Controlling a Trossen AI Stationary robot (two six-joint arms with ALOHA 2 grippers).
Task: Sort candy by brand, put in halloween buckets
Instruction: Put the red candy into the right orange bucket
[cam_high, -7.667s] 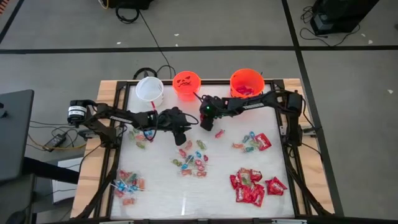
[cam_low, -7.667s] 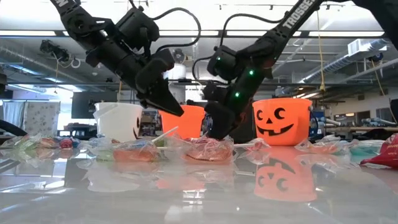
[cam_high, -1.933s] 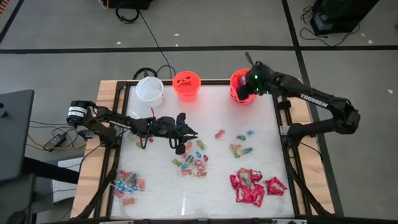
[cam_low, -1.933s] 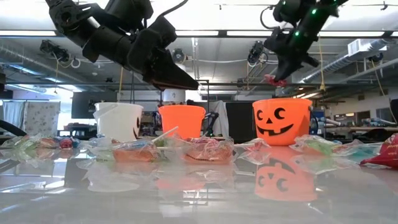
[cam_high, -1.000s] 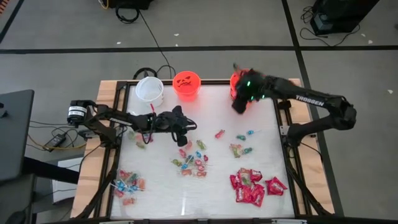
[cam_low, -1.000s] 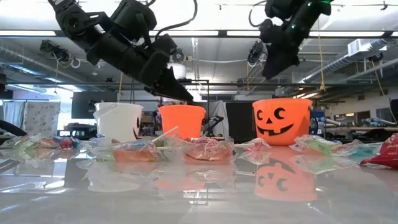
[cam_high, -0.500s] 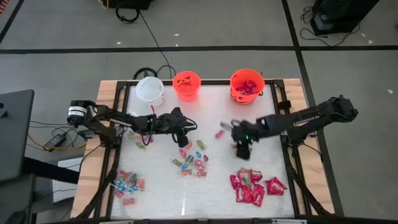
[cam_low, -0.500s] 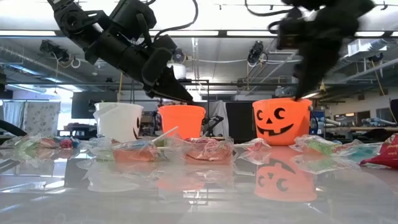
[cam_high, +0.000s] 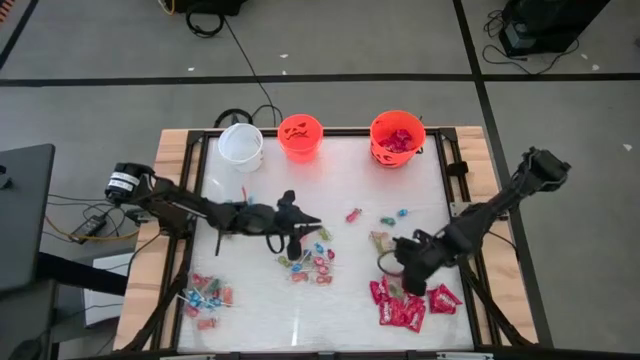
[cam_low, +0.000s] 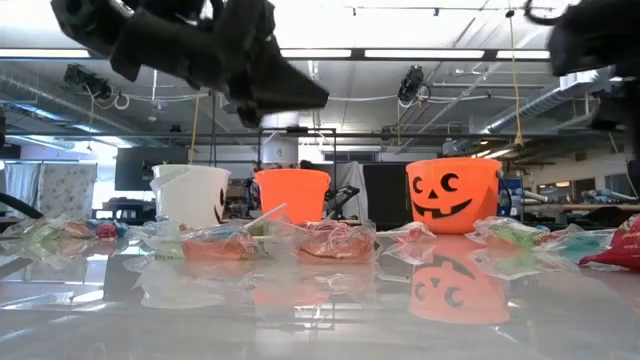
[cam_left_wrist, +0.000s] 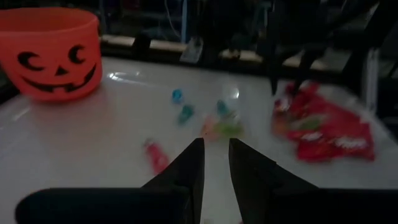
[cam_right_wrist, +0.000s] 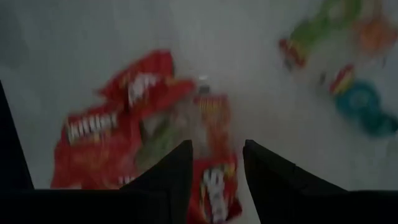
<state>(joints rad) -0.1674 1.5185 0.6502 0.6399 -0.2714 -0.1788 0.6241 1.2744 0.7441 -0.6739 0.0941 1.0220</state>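
The left end effector (cam_high: 303, 222) hovers over mixed candy (cam_high: 308, 259) mid-counter, fingers nearly together, grasping nothing. The right end effector (cam_right_wrist: 216, 163), released and empty, hangs above the red packets (cam_high: 403, 302). 3 buckets (cam_high: 299, 137) line the counter's (cam_high: 350, 330) far edge.

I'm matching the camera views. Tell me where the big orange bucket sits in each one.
High view: big orange bucket at the table's top edge, rightmost of three buckets.
Low view: right of centre, face showing.
Left wrist view: in it, beyond the loose candy, face showing.
Right wrist view: not in it.
Shared landmark: the red packets, seen in all four views.
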